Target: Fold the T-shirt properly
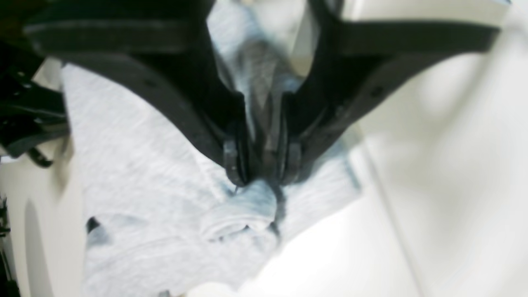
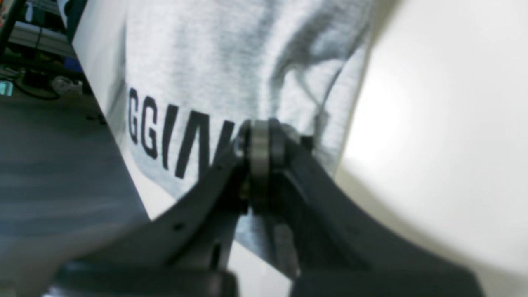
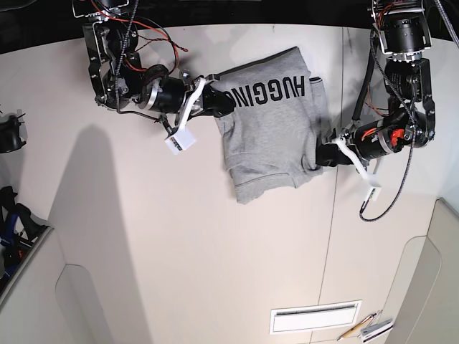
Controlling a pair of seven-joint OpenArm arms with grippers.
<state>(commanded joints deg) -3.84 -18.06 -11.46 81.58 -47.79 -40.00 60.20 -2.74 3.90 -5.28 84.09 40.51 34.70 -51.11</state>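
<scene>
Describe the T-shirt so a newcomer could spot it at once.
On the white table, look near the far edge, between the two arms. The T-shirt lies there partly folded, the only heather-grey cloth, with black block lettering along its far end.

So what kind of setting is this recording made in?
Most likely a robotics lab bench: two exposed-wire arms mounted over a plain white table, handling one T-shirt, with cluttered equipment shelves beyond the table edge in the right wrist view.

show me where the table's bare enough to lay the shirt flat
The widest bare table lies below the shirt, down to the vent and pencils. The strip left of the shirt, under the right gripper, is also bare. It is crowded at the shirt's two side edges, where the right and left gripper pinch it.
</scene>
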